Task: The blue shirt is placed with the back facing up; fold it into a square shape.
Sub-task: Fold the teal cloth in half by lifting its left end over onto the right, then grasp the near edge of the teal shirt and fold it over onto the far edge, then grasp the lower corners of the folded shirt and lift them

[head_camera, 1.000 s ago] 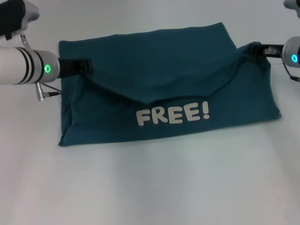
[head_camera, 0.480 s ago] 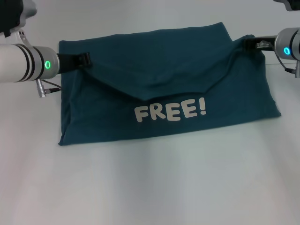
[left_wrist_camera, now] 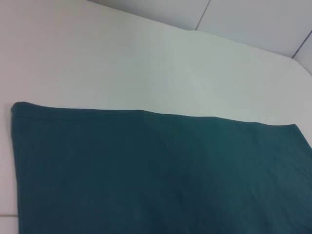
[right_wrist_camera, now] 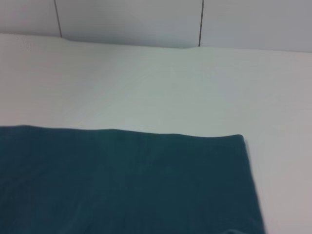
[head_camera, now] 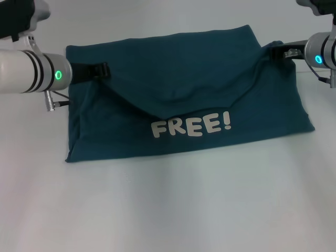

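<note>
Shirt folding under way on a white surface point(head_camera: 168, 210): the blue shirt point(head_camera: 184, 100) lies spread wide across the middle of the surface, a flap of it turned over so that the white "FREE!" lettering point(head_camera: 191, 126) faces up, near the shirt's edge closest to the robot. The flap's upper border sags in a shallow V between the two arms.

Left tool point(head_camera: 102, 70) sits at the shirt's left end, its dark fingers closed on a corner of the folded flap, held well above the table. Right tool point(head_camera: 276, 51) is at the shirt's right end, likewise clamped on the opposite corner of the flap, where the fabric bunches up into a small peak. Both arms reach in level from the sides, a ring light glowing on each wrist, green on the left and blue on the right.

Left wrist view shows only the shirt's plain far layer point(left_wrist_camera: 156, 175) and the bare surface beyond it; right wrist view shows the same flat cloth point(right_wrist_camera: 126, 180), ending in a straight hem with a squared corner.
</note>
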Motion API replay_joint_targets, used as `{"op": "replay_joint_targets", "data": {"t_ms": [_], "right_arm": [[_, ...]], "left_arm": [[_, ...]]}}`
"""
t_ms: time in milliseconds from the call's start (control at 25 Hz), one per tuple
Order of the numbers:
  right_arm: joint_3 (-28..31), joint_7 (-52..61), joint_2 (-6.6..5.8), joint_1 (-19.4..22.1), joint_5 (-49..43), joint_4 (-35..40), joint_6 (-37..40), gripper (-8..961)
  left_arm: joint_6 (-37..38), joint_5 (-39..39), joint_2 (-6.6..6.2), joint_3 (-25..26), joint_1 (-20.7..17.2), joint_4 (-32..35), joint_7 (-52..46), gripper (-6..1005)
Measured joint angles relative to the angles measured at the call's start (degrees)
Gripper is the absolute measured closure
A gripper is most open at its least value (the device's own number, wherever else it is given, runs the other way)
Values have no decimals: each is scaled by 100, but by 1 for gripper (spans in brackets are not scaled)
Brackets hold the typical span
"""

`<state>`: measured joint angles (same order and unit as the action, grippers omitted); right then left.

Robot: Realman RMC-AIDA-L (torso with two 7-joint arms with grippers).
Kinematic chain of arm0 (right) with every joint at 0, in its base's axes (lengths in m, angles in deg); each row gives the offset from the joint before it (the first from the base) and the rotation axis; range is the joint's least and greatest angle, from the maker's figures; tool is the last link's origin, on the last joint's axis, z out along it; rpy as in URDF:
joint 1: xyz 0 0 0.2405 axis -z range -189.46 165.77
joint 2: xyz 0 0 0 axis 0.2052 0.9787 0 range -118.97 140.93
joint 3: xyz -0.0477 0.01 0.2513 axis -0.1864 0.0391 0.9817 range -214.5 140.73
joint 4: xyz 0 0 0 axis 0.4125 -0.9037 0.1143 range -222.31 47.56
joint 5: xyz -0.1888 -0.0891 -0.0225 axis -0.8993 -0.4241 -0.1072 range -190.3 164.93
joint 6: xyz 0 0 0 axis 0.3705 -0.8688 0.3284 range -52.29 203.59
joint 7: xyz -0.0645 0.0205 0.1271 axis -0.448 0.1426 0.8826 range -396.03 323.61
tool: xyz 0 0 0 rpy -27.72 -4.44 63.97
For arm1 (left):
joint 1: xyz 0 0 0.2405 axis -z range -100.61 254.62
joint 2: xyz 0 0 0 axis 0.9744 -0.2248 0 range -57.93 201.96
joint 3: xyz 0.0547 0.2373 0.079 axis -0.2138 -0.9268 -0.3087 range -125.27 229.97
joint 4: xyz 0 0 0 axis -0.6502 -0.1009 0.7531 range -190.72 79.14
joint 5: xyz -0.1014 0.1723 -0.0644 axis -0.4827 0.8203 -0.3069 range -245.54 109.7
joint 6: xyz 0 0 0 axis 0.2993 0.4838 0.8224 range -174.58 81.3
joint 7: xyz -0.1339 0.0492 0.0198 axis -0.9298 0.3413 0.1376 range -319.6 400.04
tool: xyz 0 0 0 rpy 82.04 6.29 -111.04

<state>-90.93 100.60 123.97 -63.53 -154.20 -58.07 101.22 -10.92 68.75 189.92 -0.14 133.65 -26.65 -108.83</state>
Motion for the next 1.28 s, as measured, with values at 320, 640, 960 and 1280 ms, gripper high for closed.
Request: {"op": "replay_joint_targets", "data": {"t_ms": [320,640,960,1280], "right_arm": [[78,244,-145,20,-194,-33,87,677],[706,264,-333,164,-57,205,1203,450],[1479,-453,-329,1401,1760,966,3846,220],[2288,-1265,-280,2673,3422,466,5605,36]], "left_arm": [[-35,-9,20,55,-179,140,-268,809],[124,-60,134,59,-625,676,-620,482],[1191,-959,348,84,-1793,1795,-452,242],[1739,-1732,331,204,-2491,1688,-75,244]]}}
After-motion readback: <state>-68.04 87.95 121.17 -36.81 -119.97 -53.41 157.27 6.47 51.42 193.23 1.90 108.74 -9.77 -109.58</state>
